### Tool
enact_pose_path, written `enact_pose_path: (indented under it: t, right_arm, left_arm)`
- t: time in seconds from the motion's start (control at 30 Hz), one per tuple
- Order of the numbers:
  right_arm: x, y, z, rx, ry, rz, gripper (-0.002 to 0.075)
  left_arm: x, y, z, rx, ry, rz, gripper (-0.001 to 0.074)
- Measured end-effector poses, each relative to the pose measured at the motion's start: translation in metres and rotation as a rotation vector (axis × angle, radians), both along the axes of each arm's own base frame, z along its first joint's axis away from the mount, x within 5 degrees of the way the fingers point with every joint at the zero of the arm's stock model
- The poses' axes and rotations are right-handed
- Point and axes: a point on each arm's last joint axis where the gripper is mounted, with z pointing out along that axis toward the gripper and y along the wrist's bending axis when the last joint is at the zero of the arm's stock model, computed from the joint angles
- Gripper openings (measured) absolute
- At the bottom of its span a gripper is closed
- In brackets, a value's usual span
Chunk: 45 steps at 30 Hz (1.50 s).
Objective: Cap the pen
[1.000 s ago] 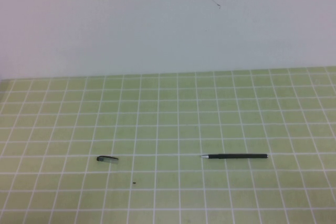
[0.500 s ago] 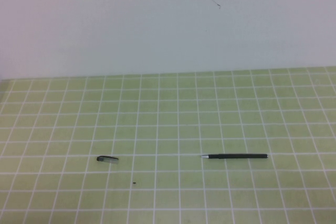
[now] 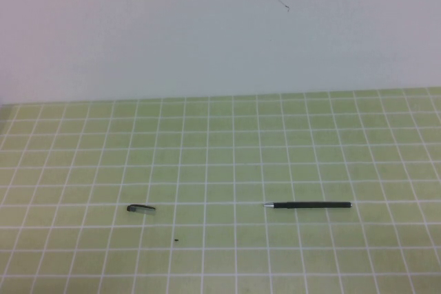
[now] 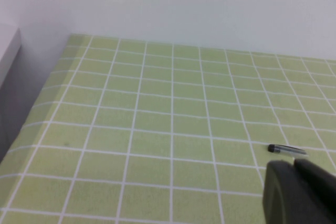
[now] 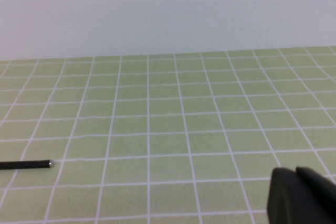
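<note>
The pen (image 3: 308,205) is a thin black stick with a silver tip pointing left; it lies flat on the green grid mat, right of centre. The short dark cap (image 3: 140,208) lies flat to the left, about four squares from the pen's tip. Neither gripper shows in the high view. In the left wrist view my left gripper (image 4: 294,163) is shut and empty, with the cap (image 4: 286,149) on the mat just beyond its fingertips. In the right wrist view my right gripper (image 5: 295,171) is shut and empty, and one end of the pen (image 5: 26,164) shows well off to its side.
The green grid mat (image 3: 220,156) covers the table up to a plain white wall at the back. A tiny dark speck (image 3: 176,241) lies on the mat in front of the cap. The mat's left edge (image 4: 47,93) and a white surface beyond it show in the left wrist view.
</note>
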Motion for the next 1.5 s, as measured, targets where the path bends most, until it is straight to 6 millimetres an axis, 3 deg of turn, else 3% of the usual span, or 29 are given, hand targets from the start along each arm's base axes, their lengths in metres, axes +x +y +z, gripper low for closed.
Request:
enact_pose_path:
  t: [1.27,1.5]
  right_arm:
    - [0.0,0.0,0.0002,0.0,-0.002,0.0,0.0013]
    - [0.0009,0.0004,0.0042,-0.002,-0.047,0.005,0.0013]
  left_arm:
    - [0.0001,0.0005,0.0001,0.022,-0.003,0.001,0.0001]
    - [0.0017,0.001,0.0091,0.015,-0.103,0.008,0.0]
